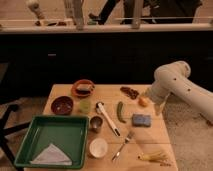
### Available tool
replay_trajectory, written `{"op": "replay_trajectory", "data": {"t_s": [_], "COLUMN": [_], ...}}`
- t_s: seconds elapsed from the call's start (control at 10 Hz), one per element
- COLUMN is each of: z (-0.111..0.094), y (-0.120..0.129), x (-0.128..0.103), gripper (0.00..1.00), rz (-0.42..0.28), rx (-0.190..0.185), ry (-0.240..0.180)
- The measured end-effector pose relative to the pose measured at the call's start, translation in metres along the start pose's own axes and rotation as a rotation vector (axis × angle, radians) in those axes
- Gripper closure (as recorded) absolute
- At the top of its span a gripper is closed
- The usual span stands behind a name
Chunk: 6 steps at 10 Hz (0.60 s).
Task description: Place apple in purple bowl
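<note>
Since the apple (143,101) sits on the table (152,137) near its right edge, just in front of the dark red-brown cluster (130,92), and nothing is held, the step in hand looks like the approach to the pick: the gripper (158,107) hangs well above the table at the end of the white arm, just to the right of the fruit at the table's edge, with its jaws spread and empty. Whether it already touches the apple cannot be told, though it appears to stand apart. The next move calls for bringing the jaws to either side of the fruit and pinching it, then lifting clear and carrying it leftward across the whole table to the purple bowl (62,105), which stands near the left edge, well apart from the apple, just in front of the orange bowl (76,92); that carry would pass over the green pod (120,111) and the white-handled tool (107,118), so some height seems wise. As for heading, the apple is round and shows no long axis, and its stem end is too small to make out, so any grasp direction should serve equally
</note>
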<state>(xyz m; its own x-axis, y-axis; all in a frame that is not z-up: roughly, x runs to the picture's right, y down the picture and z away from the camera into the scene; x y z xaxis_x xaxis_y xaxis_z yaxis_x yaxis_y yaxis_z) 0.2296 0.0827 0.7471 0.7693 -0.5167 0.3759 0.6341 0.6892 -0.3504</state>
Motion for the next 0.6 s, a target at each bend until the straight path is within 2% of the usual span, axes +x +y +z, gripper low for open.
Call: {"op": "replay_trajectory", "data": {"t_s": [0.3,0.6], "z": [0.024,0.027], "y": [-0.028,-0.027], "x": [-0.003,0.0], "gripper": [0.2,0.2], "rz": [-0.067,-0.068], "rx": [-0.037,-0.046], "ry": [0.073,0.087]}}
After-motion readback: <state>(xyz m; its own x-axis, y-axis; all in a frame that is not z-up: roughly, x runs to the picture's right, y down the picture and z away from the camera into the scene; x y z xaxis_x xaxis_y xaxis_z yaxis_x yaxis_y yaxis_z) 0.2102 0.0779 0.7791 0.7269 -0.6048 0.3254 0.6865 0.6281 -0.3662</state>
